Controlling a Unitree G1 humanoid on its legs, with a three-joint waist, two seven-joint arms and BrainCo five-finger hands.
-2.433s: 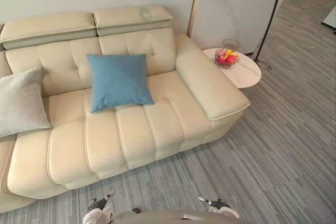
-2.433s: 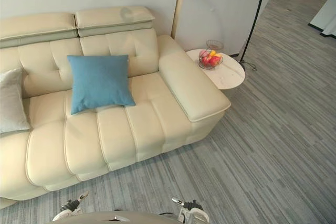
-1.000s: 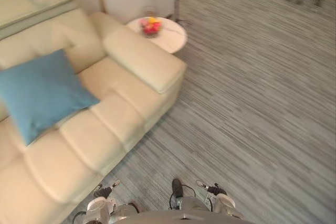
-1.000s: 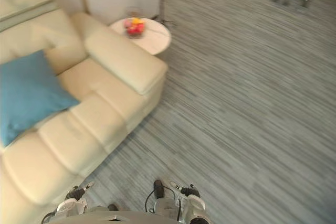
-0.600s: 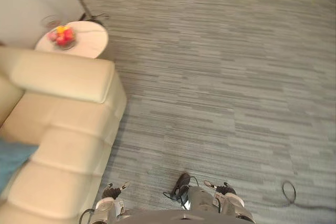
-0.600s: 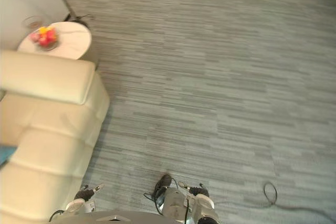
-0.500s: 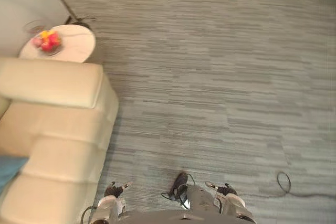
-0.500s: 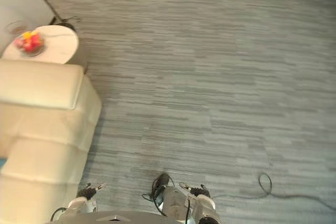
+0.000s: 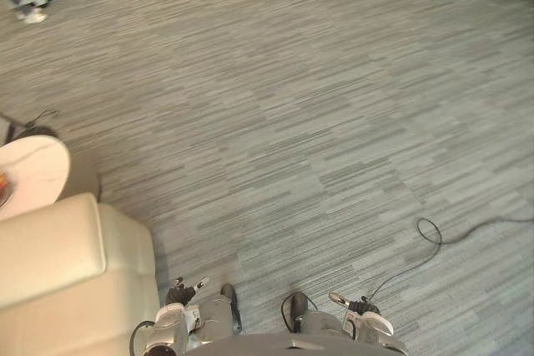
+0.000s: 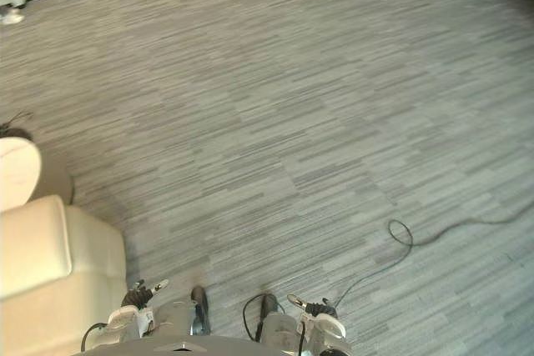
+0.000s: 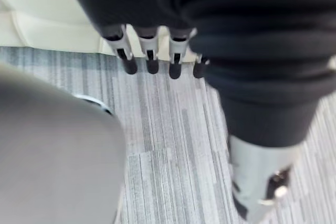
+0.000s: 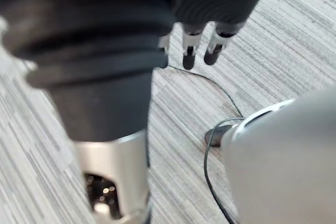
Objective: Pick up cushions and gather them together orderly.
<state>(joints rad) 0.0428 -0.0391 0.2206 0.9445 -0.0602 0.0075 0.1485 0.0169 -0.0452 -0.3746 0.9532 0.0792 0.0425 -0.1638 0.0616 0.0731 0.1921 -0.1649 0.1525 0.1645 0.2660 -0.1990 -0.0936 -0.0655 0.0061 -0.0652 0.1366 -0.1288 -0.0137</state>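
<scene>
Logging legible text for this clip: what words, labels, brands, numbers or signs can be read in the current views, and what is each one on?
None: no word, label, number or sign can be read in any of the views.
The cream sofa arm, the round white side table and the grey striped carpet all show plain surfaces with no print.

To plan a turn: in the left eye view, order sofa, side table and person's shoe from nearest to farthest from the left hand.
1. Sofa, beside the left hand.
2. Side table, beyond the sofa, left edge.
3. Person's shoe, far upper-left corner.
</scene>
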